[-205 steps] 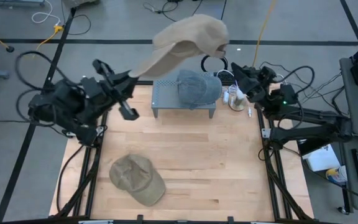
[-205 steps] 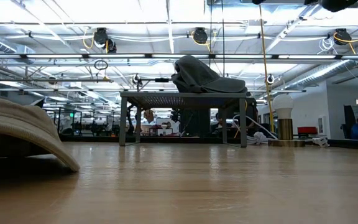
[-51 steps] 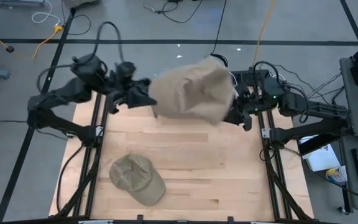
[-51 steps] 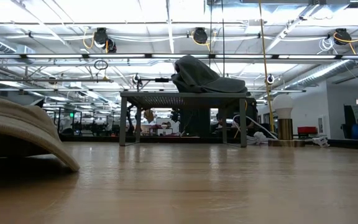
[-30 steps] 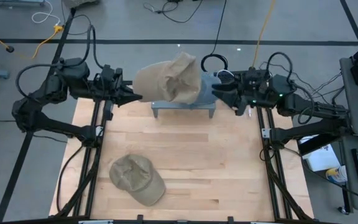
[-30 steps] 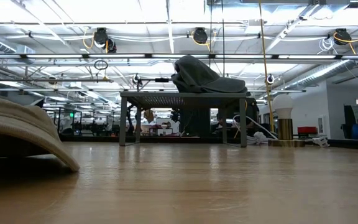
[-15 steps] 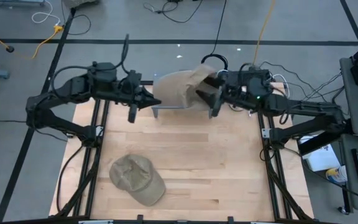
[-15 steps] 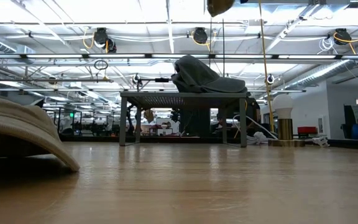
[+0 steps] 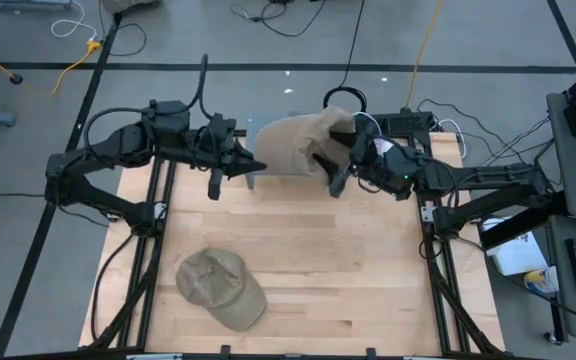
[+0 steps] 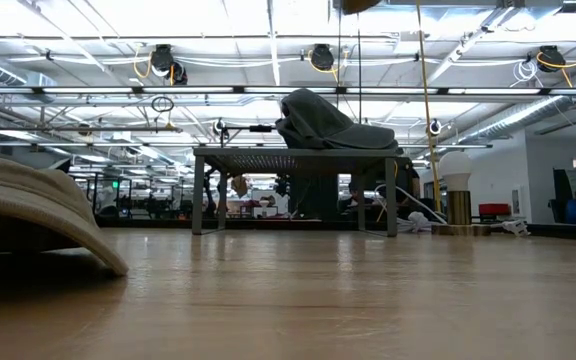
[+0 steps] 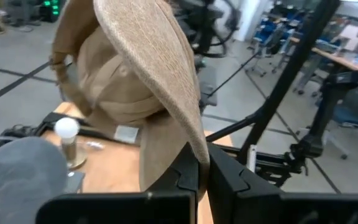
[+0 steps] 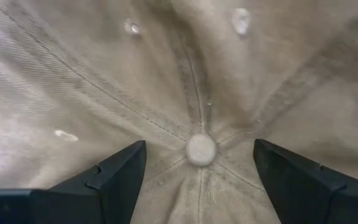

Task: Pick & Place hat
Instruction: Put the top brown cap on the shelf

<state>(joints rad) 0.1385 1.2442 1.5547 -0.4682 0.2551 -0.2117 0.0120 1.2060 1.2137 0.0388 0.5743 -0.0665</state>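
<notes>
While the left gripper (image 9: 251, 165) pinches the brim, the tan hat (image 9: 293, 145) hangs above the grey rack (image 10: 298, 155).

Shut fingers (image 11: 188, 174) clamp the brim's edge at the rack's left end; the right gripper (image 9: 330, 165) stands wide at the rack's right end, its fingers (image 12: 114, 171) either side of the crown button, holding nothing. A grey cap (image 10: 328, 125) lies on the rack. Well in front of the rack, another tan hat (image 9: 218, 288) lies on the wooden table (image 9: 348, 280), bare board between them.
</notes>
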